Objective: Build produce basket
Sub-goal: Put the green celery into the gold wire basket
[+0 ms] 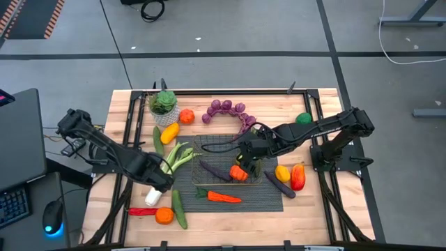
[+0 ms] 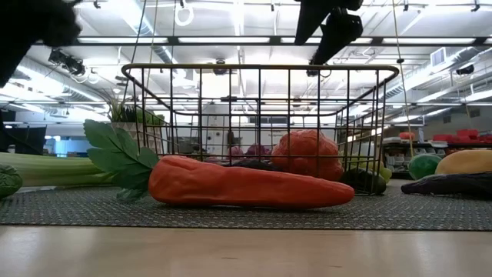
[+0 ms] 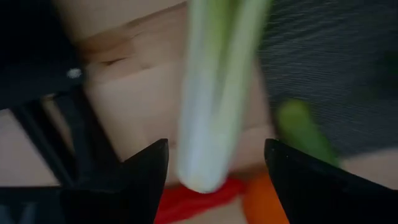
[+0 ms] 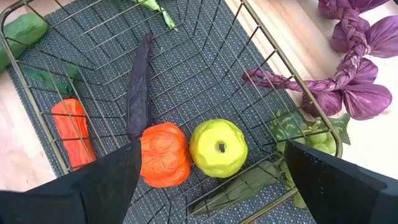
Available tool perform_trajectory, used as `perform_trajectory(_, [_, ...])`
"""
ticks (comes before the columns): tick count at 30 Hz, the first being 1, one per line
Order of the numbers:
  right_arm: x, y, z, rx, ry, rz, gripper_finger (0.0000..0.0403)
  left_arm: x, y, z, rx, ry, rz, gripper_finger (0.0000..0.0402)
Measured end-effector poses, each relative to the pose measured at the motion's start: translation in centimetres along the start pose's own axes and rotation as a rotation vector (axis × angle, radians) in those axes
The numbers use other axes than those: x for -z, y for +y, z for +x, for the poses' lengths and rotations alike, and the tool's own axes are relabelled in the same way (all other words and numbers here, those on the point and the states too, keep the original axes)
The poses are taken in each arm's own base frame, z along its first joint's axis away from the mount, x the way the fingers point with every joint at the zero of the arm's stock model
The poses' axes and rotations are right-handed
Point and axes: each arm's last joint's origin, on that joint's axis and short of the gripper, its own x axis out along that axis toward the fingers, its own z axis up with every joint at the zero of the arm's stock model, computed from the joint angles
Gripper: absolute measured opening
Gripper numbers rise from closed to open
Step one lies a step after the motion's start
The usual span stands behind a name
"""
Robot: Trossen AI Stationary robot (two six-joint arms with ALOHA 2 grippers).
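The brass wire basket (image 1: pixel 209 150) stands on the dark ribbed mat and holds a lobed orange (image 4: pixel 165 154) vegetable, a green apple (image 4: pixel 217 148) and a dark purple eggplant (image 4: pixel 138 87). My right gripper (image 4: pixel 212 149) hangs open above the apple, higher than the basket's rim in the low view (image 2: pixel 330 27). The leek (image 1: pixel 171 167) lies on the table at the mat's left edge. My left gripper (image 1: pixel 159 183) is open, well above the leek's white end (image 3: pixel 205 124) without touching it. The carrot (image 1: pixel 223 197) lies on the mat in front of the basket.
A cucumber (image 1: pixel 179 209), an orange (image 1: pixel 164 215) and a red pepper (image 1: pixel 143 210) lie near left. A yellow fruit (image 1: pixel 282 173), a red-orange mango (image 1: pixel 298 176) and an eggplant (image 1: pixel 279 185) lie right of the basket. The potted plant (image 1: pixel 164 106) and purple grapes (image 1: pixel 226 109) are at the far side.
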Motion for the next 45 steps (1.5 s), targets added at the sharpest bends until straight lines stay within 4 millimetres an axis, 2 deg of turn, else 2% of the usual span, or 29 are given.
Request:
perform_trajectory(3, [0.3, 0.2, -0.1, -0.001, 0.011, 0.004, 0.0397, 0.0, 0.2, 1.2, -0.009, 0.02, -0.003, 0.027])
perform_trajectory(9, [0.5, 0.3, -0.2, -0.002, 0.015, 0.024, 0.0397, 0.2, -0.8, 2.9, 0.122, 0.051, 0.032, 0.027])
perform_trajectory(13, [0.5, 0.4, -0.2, -0.003, 0.015, 0.043, 0.0397, 0.0, -0.1, 4.0, 0.078, 0.045, 0.025, 0.027])
perform_trajectory(19, [1.0, 0.9, -0.4, -0.012, 0.02, 0.039, 0.0397, -0.1, 0.3, 4.4, 0.046, 0.045, 0.031, 0.027])
perform_trajectory(27, [1.1, 0.9, -0.4, -0.019, 0.04, 0.067, 0.0397, -0.2, 0.7, 6.0, 0.055, 0.077, 0.028, 0.027])
perform_trajectory(34, [1.3, 1.1, -0.5, -0.028, 0.048, 0.097, 0.0392, -0.9, 0.5, 6.1, 0.059, 0.069, 0.055, 0.027])
perform_trajectory(45, [1.8, 1.4, -0.7, -0.072, 0.119, 0.129, 0.0391, -2.1, 0.8, 8.2, 0.092, 0.099, 0.057, 0.027])
